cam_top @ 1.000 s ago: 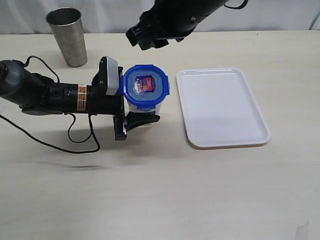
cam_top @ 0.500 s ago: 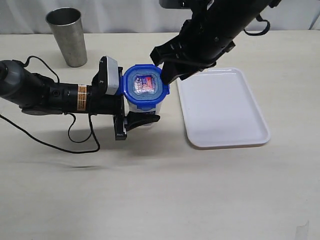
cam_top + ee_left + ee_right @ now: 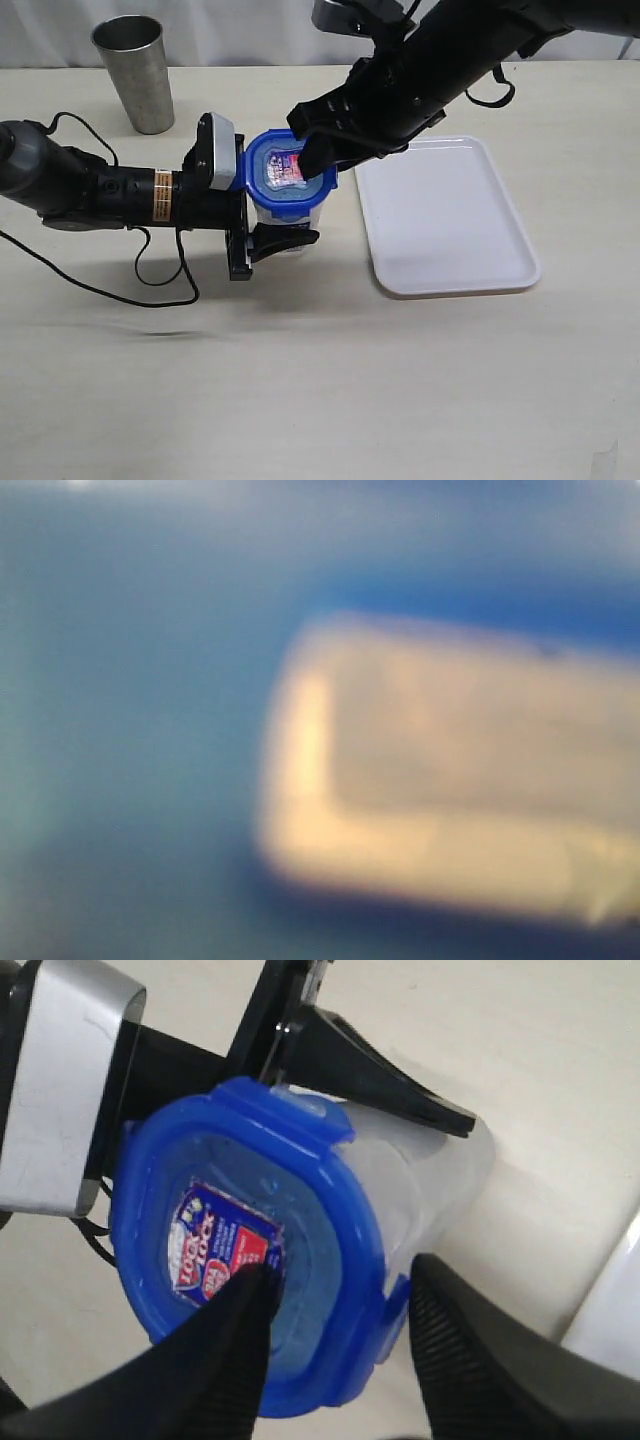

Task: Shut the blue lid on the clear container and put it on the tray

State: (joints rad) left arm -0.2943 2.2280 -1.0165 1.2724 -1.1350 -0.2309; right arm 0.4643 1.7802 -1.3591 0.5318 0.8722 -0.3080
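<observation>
Status: mid-task, closing step not finished.

- The blue lid (image 3: 288,178) sits on the mouth of the clear container (image 3: 425,1160), sticker up, seated roughly square. At least one snap flap looks flared outward in the right wrist view, so I'd call it placed, not latched.
- The left end effector (image 3: 283,222) comes in sideways, low over the surface (image 3: 300,380), with its jaws either side of the container body. It looks clamped on it and is bracing it upright. The left wrist view is pure blur, so no confirmation from there.
- The right end effector (image 3: 340,1285) is directly over the lid, jaws apart. One finger (image 3: 225,1360) is over the lid top by the sticker, the other is outside the rim. It is gripping nothing and is positioned to press.
- The tray (image 3: 450,215) is bare, and the container stands just beside its near edge, not on it.

Left to do: press the lid and flaps home, then move the closed container onto the tray — a short move.
</observation>
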